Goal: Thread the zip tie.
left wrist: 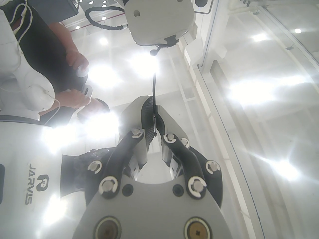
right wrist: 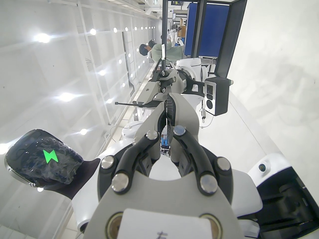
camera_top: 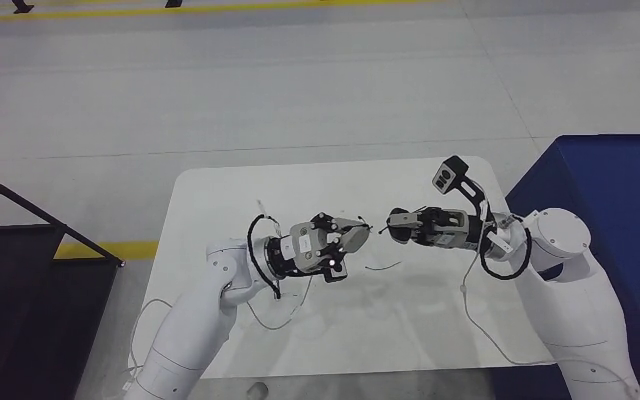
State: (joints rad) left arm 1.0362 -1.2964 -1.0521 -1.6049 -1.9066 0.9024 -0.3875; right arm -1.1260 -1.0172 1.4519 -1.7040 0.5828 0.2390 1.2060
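Looking from your left, the left gripper (left wrist: 154,106) has its fingers clamped on the zip tie (left wrist: 154,85), a thin, straight black strip held above the desk (camera_top: 240,200), tip aimed at the right gripper (right wrist: 166,106), whose fingers pinch together on a short black piece (left wrist: 160,47).

White worktop (camera_top: 420,190) on pale grey floor (camera_top: 300,80). Yellow floor line (camera_top: 100,248) and black rail (camera_top: 50,225) at left, blue partition (camera_top: 590,170) at right. Small dark spot (camera_top: 258,388) at worktop's near edge, possibly a scuff.
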